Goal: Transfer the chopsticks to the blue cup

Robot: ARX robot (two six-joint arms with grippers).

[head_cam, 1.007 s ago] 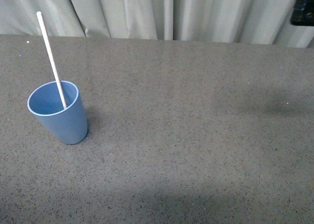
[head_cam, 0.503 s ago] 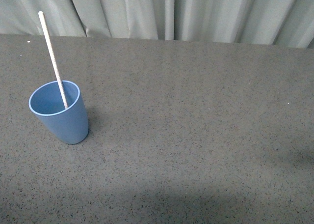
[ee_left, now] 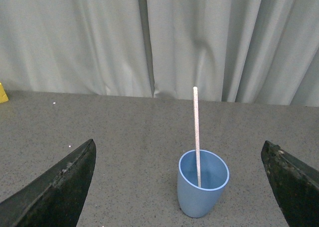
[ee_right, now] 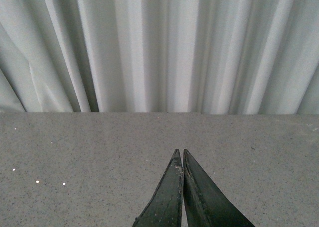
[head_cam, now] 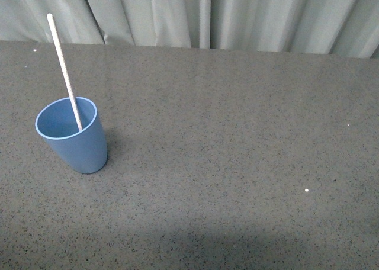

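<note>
The blue cup (head_cam: 72, 135) stands upright on the grey speckled table at the left. One pale chopstick (head_cam: 63, 67) stands in it, leaning against the rim and tilted to the left. Neither arm shows in the front view. In the left wrist view the cup (ee_left: 202, 188) and the chopstick (ee_left: 196, 129) sit ahead of my left gripper (ee_left: 178, 177), which is open wide and empty, well back from the cup. My right gripper (ee_right: 180, 155) is shut and empty, above bare table facing the curtain.
A pale grey curtain (head_cam: 207, 15) hangs along the table's far edge. A small white speck (head_cam: 306, 190) lies on the table at the right. A yellow object (ee_left: 2, 93) shows at the edge of the left wrist view.
A dark object at the front view's top right corner and a shadow on the right of the table have gone. The cup and chopstick have not moved.
</note>
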